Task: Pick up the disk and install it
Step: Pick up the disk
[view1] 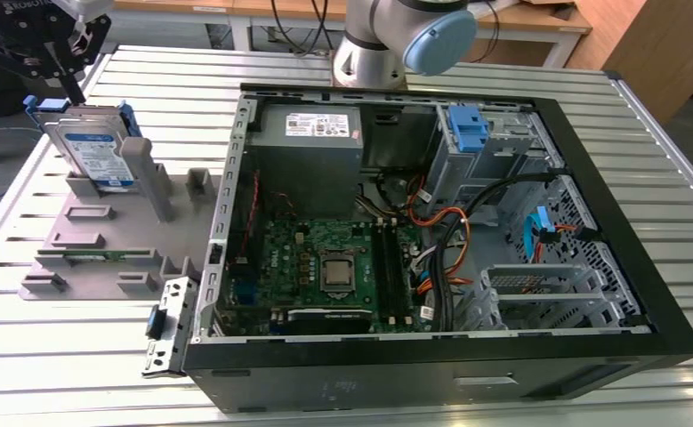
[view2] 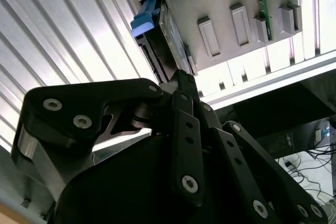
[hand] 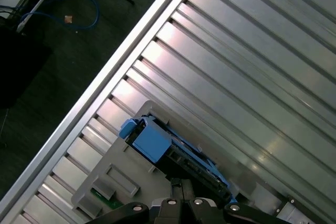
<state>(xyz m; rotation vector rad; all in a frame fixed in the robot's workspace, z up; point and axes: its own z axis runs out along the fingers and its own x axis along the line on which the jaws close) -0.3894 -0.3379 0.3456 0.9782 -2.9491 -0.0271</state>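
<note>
Nearby, an open computer case (view1: pixel 664 294) flanks the upright disk (view1: pixel 97 151).

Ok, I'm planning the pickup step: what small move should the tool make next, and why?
Probably ease the tool slightly down over the top edge of the disk: the disk stands on edge in the grey holder, outside the computer case, with the tool right at its top, and no firm hold shows.
</note>
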